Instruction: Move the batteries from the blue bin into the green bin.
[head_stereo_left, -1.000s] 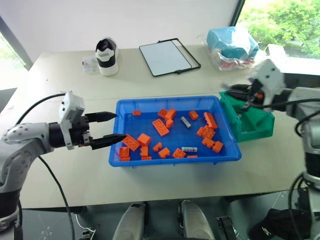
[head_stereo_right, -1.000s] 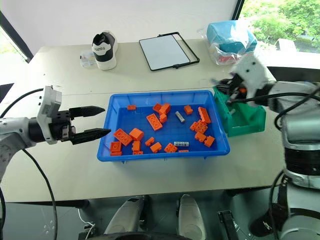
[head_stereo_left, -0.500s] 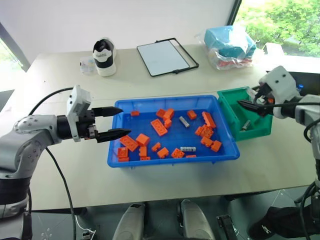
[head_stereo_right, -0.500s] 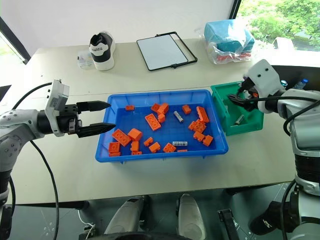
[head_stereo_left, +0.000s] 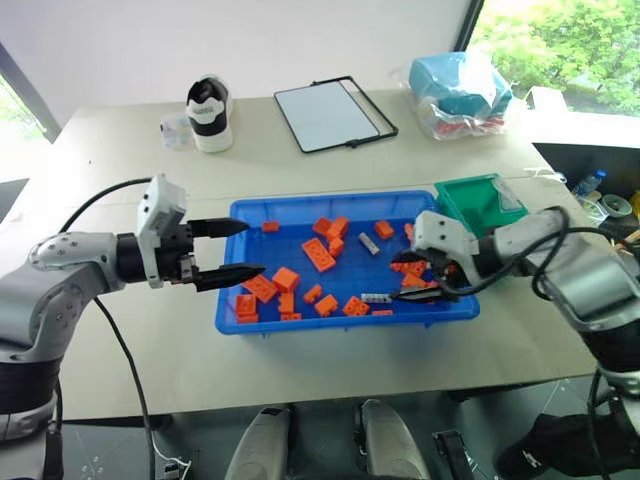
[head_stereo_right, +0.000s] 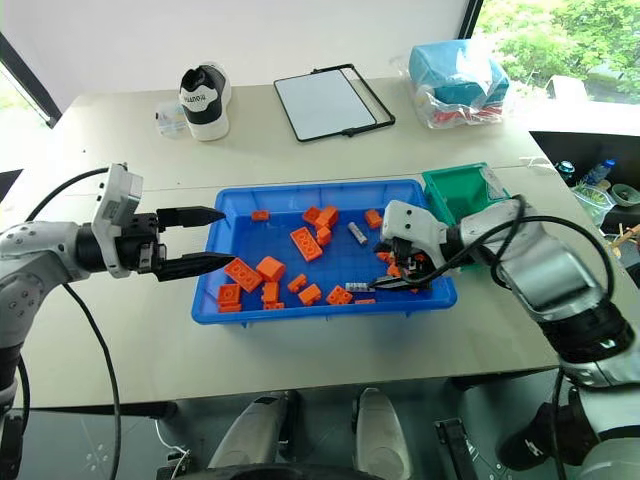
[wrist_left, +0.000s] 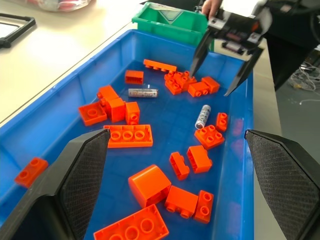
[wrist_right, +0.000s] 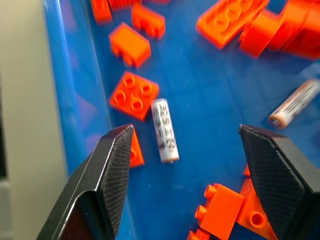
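Right gripper (wrist_right: 182, 165) wide, empty, straddling silvery cylindrical battery (wrist_right: 164, 130) inside shallow blue plastic bin (head_stereo_left: 250, 213), lined up for pickup; left gripper (head_stereo_left: 238, 250) wide, idle beside bin.

Two silvery-grey batteries lie flat on the floor of the blue bin (head_stereo_left: 232, 262), a shallow bright-blue tray with a raised rim that also holds scattered orange bricks (head_stereo_left: 321, 254). One battery (head_stereo_left: 377, 298) lies near the tray's front wall at its right part, just beside a small brick, and the other battery (head_stereo_left: 370, 243) lies aslant nearer the middle. The green bin (head_stereo_left: 480, 200), small, deep and teal-green, stands just beside the tray's right end.
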